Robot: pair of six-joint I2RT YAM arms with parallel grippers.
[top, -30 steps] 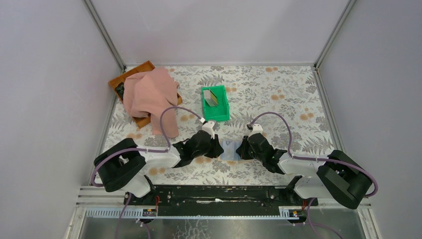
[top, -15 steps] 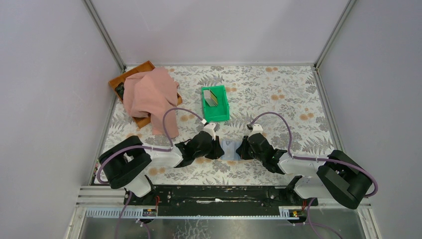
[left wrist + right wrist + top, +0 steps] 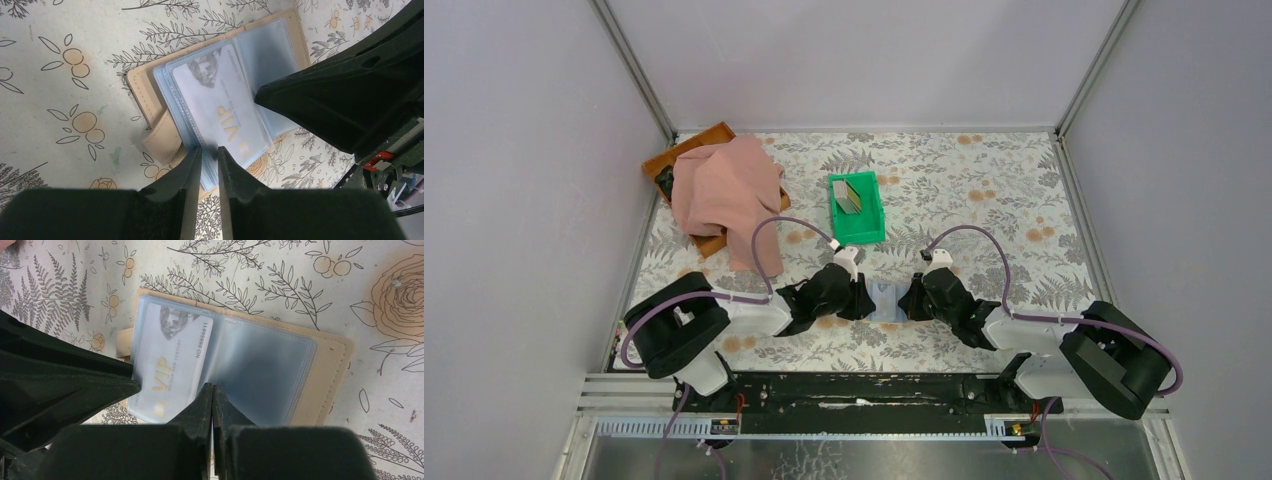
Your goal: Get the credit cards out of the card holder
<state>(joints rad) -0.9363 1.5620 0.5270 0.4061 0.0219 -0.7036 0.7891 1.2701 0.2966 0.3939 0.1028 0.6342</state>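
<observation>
The card holder [image 3: 886, 300] lies open on the floral table between my two grippers, tan outside [image 3: 150, 95] with pale blue clear sleeves [image 3: 260, 375]. A silver credit card marked VIP [image 3: 220, 110] [image 3: 170, 365] sits inside the left sleeve. My left gripper [image 3: 210, 149] [image 3: 864, 298] has its jaws a narrow gap apart, tips at the sleeve's near edge beside the card's corner. My right gripper [image 3: 212, 386] [image 3: 907, 300] is shut, its tips down on the middle sleeve near the fold. More credit cards [image 3: 852, 195] stand in the green bin.
The green plastic bin [image 3: 869, 232] sits just beyond the holder. A pink cloth [image 3: 724, 185] drapes over a wooden tray [image 3: 686, 152] at the back left. Grey walls close in the table on three sides.
The left arm's elbow has shifted slightly to the right. Both grippers and the card holder look the same.
</observation>
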